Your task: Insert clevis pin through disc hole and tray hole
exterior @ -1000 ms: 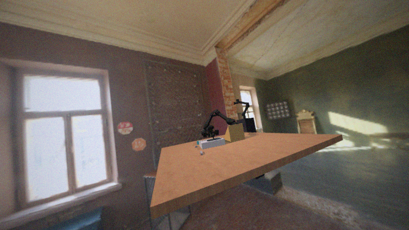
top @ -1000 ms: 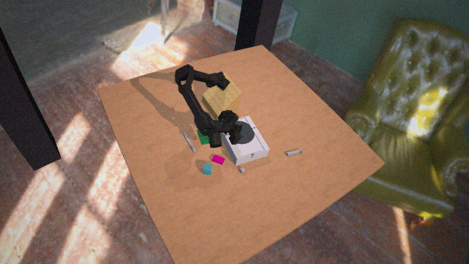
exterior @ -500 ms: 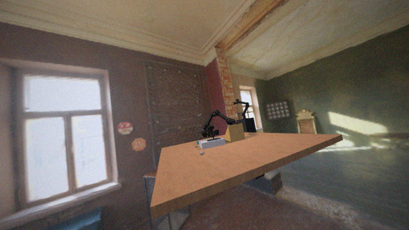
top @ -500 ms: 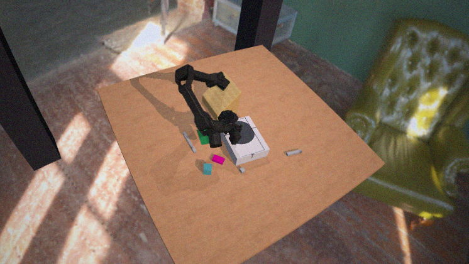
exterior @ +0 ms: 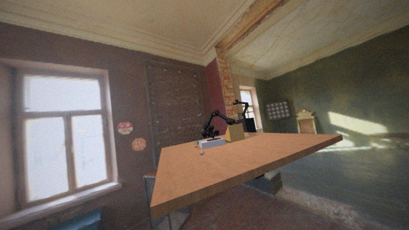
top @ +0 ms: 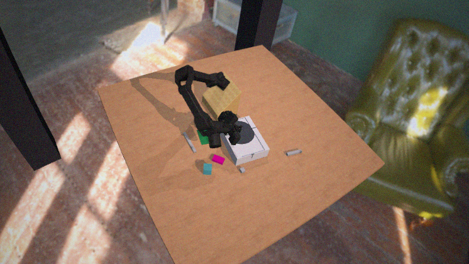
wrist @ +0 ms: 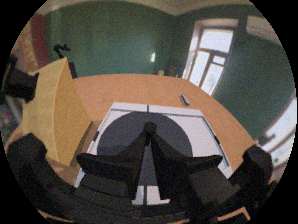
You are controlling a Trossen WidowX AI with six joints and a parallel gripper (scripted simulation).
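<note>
Gripping the steel clevis pin (wrist: 150, 126), with narrow-set fingers closed on it, in the black gripper (top: 234, 138) (exterior: 212, 137) (wrist: 148, 133). Only the pin's dark, rounded end visible at the fingertips in the wrist view. Poised over the wide, thin, dark grey aluminium disc (top: 248, 132) (exterior: 214, 139) (wrist: 172, 137). Cannot tell from here whether in the disc's hole or just above. Disc lying flat inside the white, rimmed steel tray (top: 258, 153) (exterior: 212, 143) (wrist: 202, 135).

Around the tray, by the top view, on the brown wooden surface (top: 295, 193) (exterior: 228, 162) (wrist: 120, 87): at eleven o'clock, near, a yellow wooden block with sloped faces (top: 220, 97) (exterior: 236, 132) (wrist: 54, 107); at nine, a green block (top: 204, 139), and farther out, a thin grey rod (top: 189, 142); at eight, a magenta block (top: 218, 159) and a teal block (top: 207, 168); at six, a small grey block (top: 242, 170); between three and four, well apart, a light grey cylinder (top: 293, 152) on its side.
</note>
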